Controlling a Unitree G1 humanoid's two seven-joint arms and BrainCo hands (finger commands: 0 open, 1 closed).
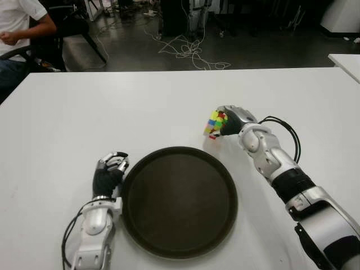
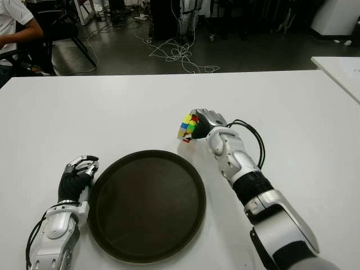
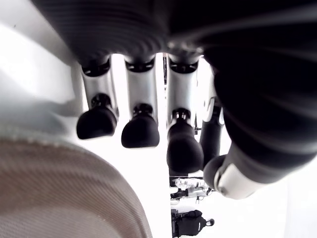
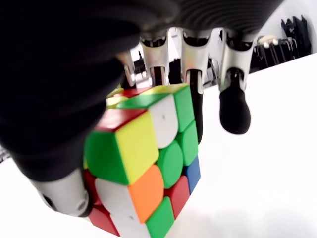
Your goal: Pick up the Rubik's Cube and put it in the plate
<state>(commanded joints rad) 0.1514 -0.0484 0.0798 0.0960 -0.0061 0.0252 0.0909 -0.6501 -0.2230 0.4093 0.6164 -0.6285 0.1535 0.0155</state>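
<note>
The right hand point(image 1: 225, 122) reaches out over the white desk point(image 1: 112, 107) and has its fingers point(image 4: 234, 106) curled around the Rubik's Cube point(image 1: 214, 124), with the thumb pressing one side and the other fingers wrapped over the opposite side. The cube sits tilted in this grasp, one corner pointing down, close to the desk surface; whether that corner touches the desk cannot be told. It lies just beyond the far right rim of the plate point(image 1: 225, 169), outside it.

The plate is round, dark brown and shallow, standing on the desk in front of the robot between the two arms.

The left hand point(image 1: 110, 169) shows just beside the plate's left rim, its fingers point(image 3: 140, 130) loosely curled and holding nothing.

Beyond the desk's far edge, cables point(image 1: 188, 49) trail over the dark floor, and a seated person point(image 1: 19, 28) in a white shirt shows at the far left corner.
</note>
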